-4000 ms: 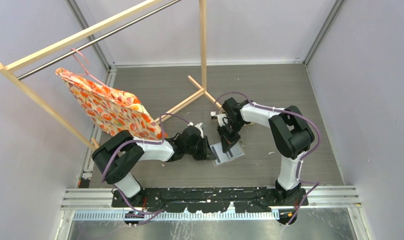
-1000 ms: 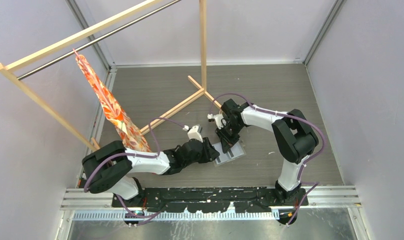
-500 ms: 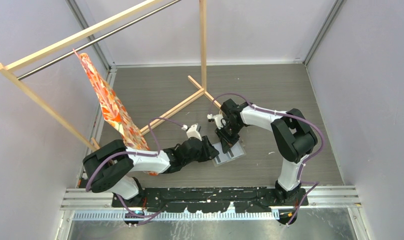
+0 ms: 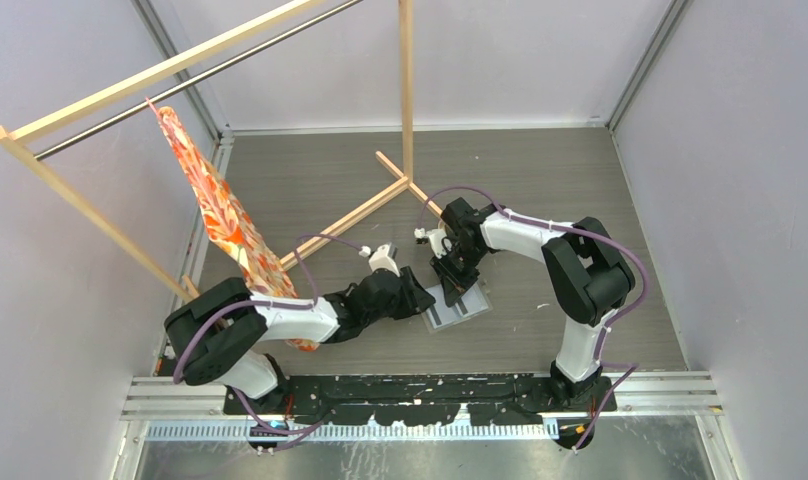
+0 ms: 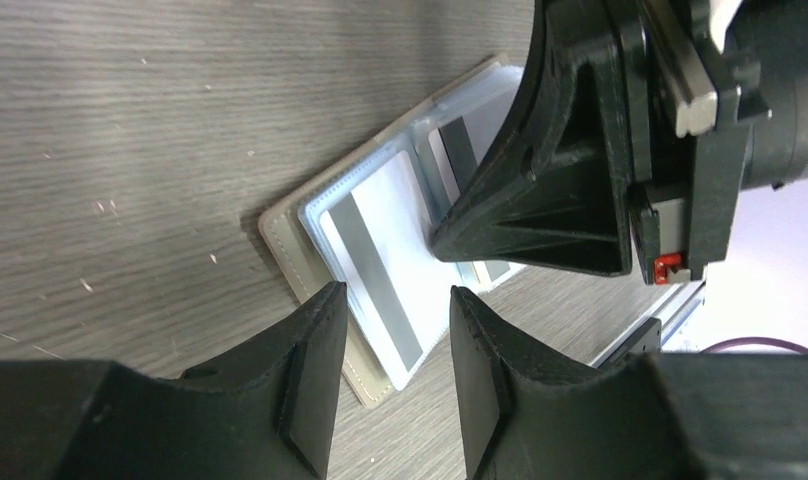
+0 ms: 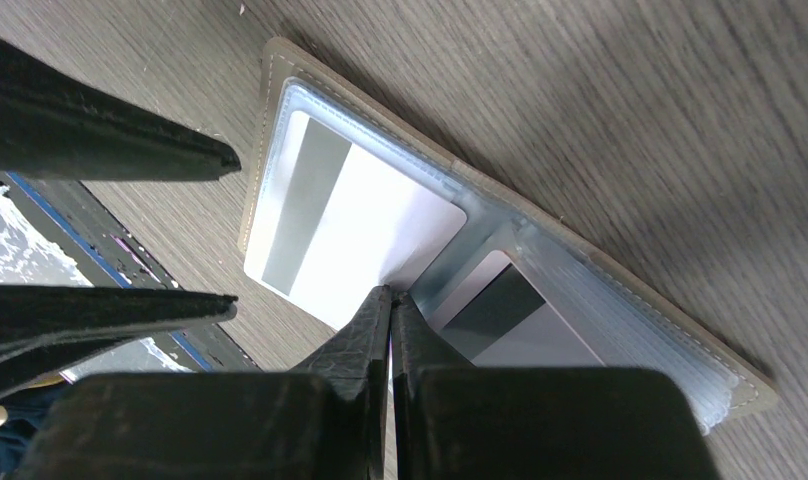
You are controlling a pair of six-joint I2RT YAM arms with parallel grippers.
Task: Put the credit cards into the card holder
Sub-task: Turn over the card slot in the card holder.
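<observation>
I rest the closed right fingers against the white plastic card with a grey stripe [image 6: 370, 225], part-way into a clear sleeve of the open taupe folding card holder [image 6: 640, 320] lying on the grey wood-grain table [image 6: 600, 110], with the left fingers [image 5: 325, 320] spread apart over its end, probably to steady it.

The left arm [image 4: 290, 318] and right arm [image 4: 525, 228] are made up of white link shells and bulky black joints. A purple cable [image 4: 637, 270] is looped along each arm, and a small white camera block [image 4: 383, 258] is carried at each wrist. Both are mounted on a black base plate [image 4: 420, 400] at the bottom of the frame. The left pincer [image 5: 392, 300] is fitted with matte black, wedge-shaped fingers. Thin, tapered black fingers are seen on the right pincer [image 6: 388, 295], and a red tab [image 5: 667, 265] on its body.
</observation>
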